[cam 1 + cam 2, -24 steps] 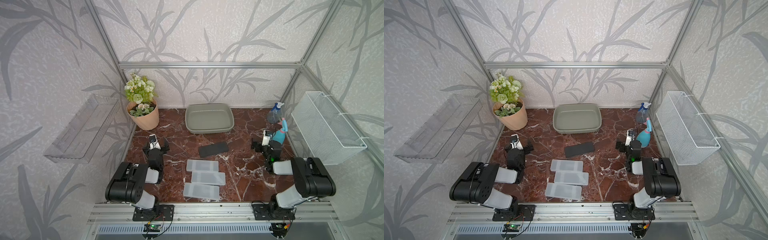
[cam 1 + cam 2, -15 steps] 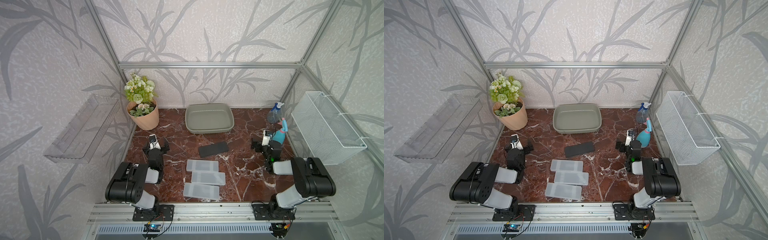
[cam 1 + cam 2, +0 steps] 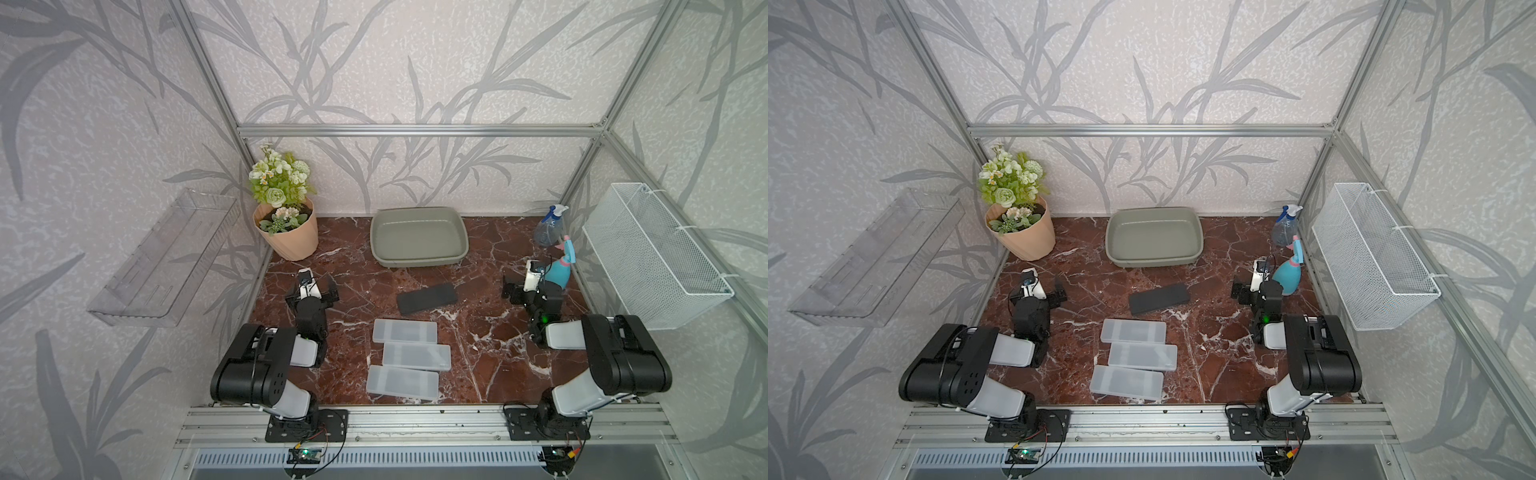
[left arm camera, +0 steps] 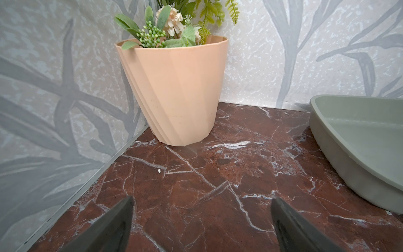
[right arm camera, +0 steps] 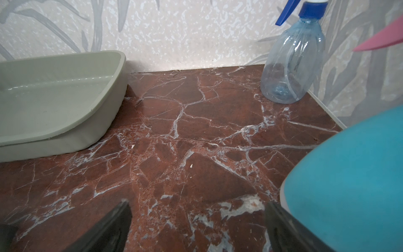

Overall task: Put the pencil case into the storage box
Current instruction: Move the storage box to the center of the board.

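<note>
While both arms are sitting folded low at the front rail, the flat black rectangular pencil case [image 3: 427,298] is lying on the red-brown marble bench [image 3: 490,266], slightly askew, near the middle and just in front of the storage box, apart from it. The shallow grey-green plastic storage box [image 3: 419,258] is resting against the back wall with nothing in it, as both top views are showing [image 3: 1154,259].

Three frosted translucent rectangular cases [image 3: 405,331] are lying in a staggered row nearer the front, close together, with the black case just behind them.

The left gripper [image 3: 311,291] is hovering low over bare marble with its jaws spread wide and nothing between them; its wrist view [image 4: 201,199] is looking at the peach ribbed flower pot [image 4: 174,91] in the back corner, with a corner of the storage box [image 4: 357,170] showing.

The right gripper [image 3: 532,286] is likewise standing wide apart and holding nothing [image 5: 197,204]. The turquoise spray bottle with a pink trigger [image 3: 559,270] is standing just beside it, whether touching I cannot tell, and the clear spray bottle with a blue trigger [image 5: 292,63] is standing further back.
</note>
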You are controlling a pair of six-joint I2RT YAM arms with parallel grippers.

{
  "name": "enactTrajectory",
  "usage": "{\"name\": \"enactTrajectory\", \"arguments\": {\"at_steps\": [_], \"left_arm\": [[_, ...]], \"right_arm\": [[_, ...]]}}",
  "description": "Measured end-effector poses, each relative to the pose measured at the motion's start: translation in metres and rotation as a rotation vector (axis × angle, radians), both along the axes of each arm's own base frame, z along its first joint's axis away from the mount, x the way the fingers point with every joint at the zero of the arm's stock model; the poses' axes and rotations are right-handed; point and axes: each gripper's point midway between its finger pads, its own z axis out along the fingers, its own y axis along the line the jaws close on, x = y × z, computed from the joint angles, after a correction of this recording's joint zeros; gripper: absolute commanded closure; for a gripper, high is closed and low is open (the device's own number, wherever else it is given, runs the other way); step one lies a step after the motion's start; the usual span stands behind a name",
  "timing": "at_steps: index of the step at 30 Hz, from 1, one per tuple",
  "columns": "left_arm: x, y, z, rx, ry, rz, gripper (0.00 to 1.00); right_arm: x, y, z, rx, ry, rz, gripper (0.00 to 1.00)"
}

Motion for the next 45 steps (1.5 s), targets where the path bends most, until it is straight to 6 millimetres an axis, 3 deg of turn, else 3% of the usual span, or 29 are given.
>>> {"name": "enactTrajectory", "arguments": {"at_steps": [19, 22, 24, 26, 28, 30, 33, 35, 38, 42, 45], "left_arm": [[0.000, 0.003, -0.002, -0.013, 0.005, -0.006, 0.00], [0.009, 0.001, -0.002, -0.009, 0.051, -0.013, 0.04], [0.029, -0.003, 0.017, -0.015, 0.073, -0.033, 0.09], [0.052, -0.012, 0.055, -0.034, 0.030, -0.079, 0.17], [0.069, -0.023, 0.096, -0.066, -0.013, -0.124, 0.21], [0.081, -0.035, 0.122, -0.099, -0.023, -0.157, 0.22], [0.101, -0.067, 0.135, -0.157, 0.040, -0.228, 0.26], [0.114, -0.094, 0.128, -0.187, 0.115, -0.282, 0.29], [0.133, -0.137, 0.102, -0.226, 0.267, -0.360, 0.29], [0.153, -0.176, 0.064, -0.281, 0.439, -0.400, 0.29], [0.167, -0.184, 0.043, -0.314, 0.528, -0.383, 0.28]], "right_arm": [[0.000, 0.001, -0.001, 0.023, 0.004, 0.033, 0.01], [0.001, 0.003, 0.000, 0.024, 0.046, 0.037, 0.01], [0.007, 0.005, 0.016, 0.016, 0.061, 0.039, 0.01], [0.017, 0.013, 0.047, -0.006, 0.027, 0.052, 0.01], [0.027, 0.033, 0.087, -0.057, -0.041, 0.094, 0.01], [0.033, 0.060, 0.117, -0.082, -0.083, 0.131, 0.01], [0.045, 0.089, 0.138, -0.023, -0.027, 0.136, 0.01], [0.061, 0.094, 0.146, 0.043, 0.051, 0.102, 0.01], [0.091, 0.101, 0.151, 0.129, 0.189, 0.073, 0.01], [0.113, 0.120, 0.125, 0.209, 0.387, 0.103, 0.01], [0.109, 0.133, 0.094, 0.261, 0.536, 0.123, 0.01]]}}
